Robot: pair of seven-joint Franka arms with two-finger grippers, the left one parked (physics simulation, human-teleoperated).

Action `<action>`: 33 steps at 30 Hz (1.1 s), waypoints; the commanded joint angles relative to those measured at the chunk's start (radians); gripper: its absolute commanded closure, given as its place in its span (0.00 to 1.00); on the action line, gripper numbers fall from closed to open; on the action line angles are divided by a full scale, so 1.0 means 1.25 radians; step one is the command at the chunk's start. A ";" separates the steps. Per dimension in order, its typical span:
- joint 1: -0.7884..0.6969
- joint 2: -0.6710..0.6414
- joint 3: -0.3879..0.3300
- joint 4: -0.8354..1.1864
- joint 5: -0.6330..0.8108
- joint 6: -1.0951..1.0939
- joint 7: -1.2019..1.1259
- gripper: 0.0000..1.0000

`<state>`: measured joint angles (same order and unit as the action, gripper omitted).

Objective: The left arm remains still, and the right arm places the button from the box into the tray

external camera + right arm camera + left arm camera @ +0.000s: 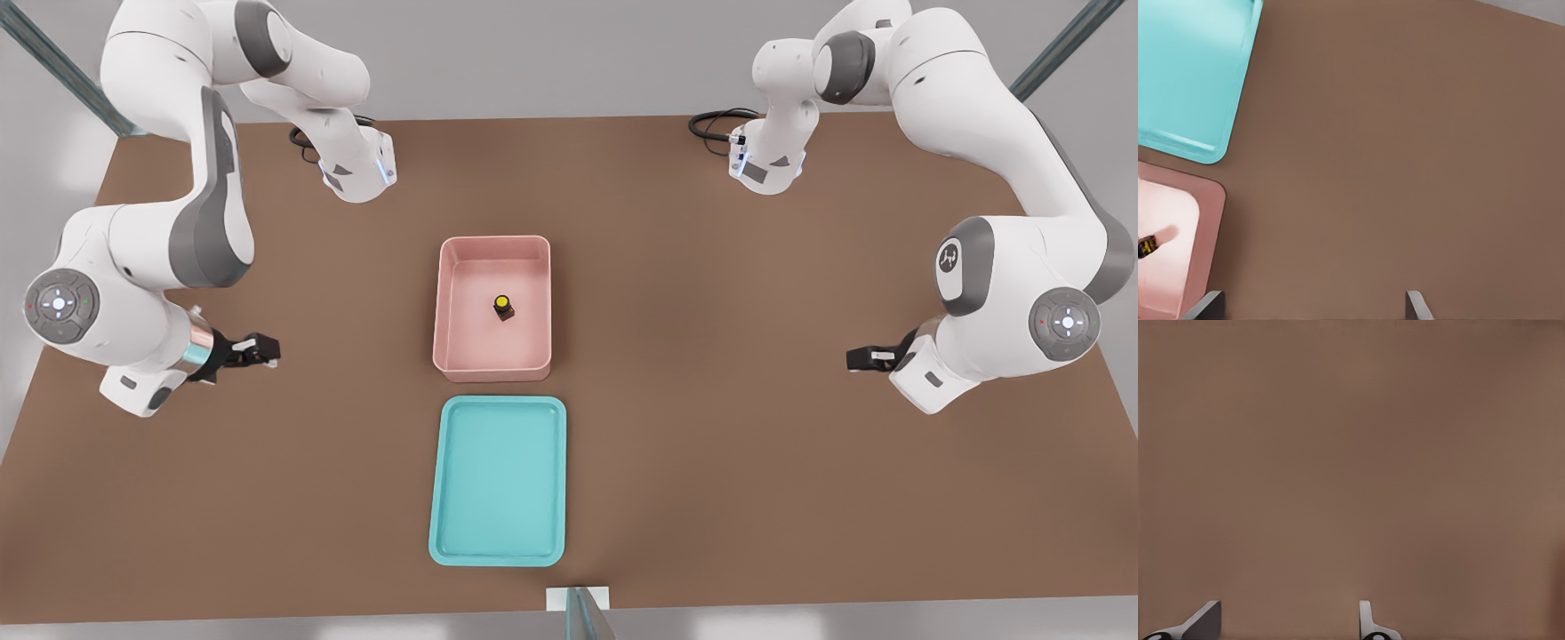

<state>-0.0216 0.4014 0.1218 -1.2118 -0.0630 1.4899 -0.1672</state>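
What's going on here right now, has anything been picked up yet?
Nothing is picked up yet. The tiny yellow-capped button on its black base sits inside the pale pink rectangular plastic bin. The shallow turquoise tray beside it holds nothing. The right arm's black claw hangs open over bare brown table, off to the front view's left of the bin.

Pale pink box, yellow-capped button on its black base, turquoise tray, plain brown table, black gripper by a silver ring.

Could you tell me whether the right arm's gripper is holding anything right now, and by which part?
Nothing is held: the gripper hangs open over bare table, while the tiny yellow-capped button sits in the pale pink bin.
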 commanded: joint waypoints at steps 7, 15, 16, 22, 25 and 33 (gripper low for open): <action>0.267 -0.008 0.068 0.002 0.000 -0.004 0.368 0.00; 0.593 -0.139 -0.035 -0.535 0.131 0.527 0.782 0.00; 0.615 -0.142 -0.029 -0.546 0.128 0.527 0.781 0.00; 0.660 -0.197 -0.057 -0.726 0.112 0.629 0.709 0.00; 0.663 -0.170 -0.059 -0.754 0.114 0.715 0.750 0.00; 0.701 -0.144 -0.155 -0.838 0.115 0.891 0.792 0.00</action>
<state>0.8521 0.2240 -0.0651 -2.2525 0.0794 2.4748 0.5931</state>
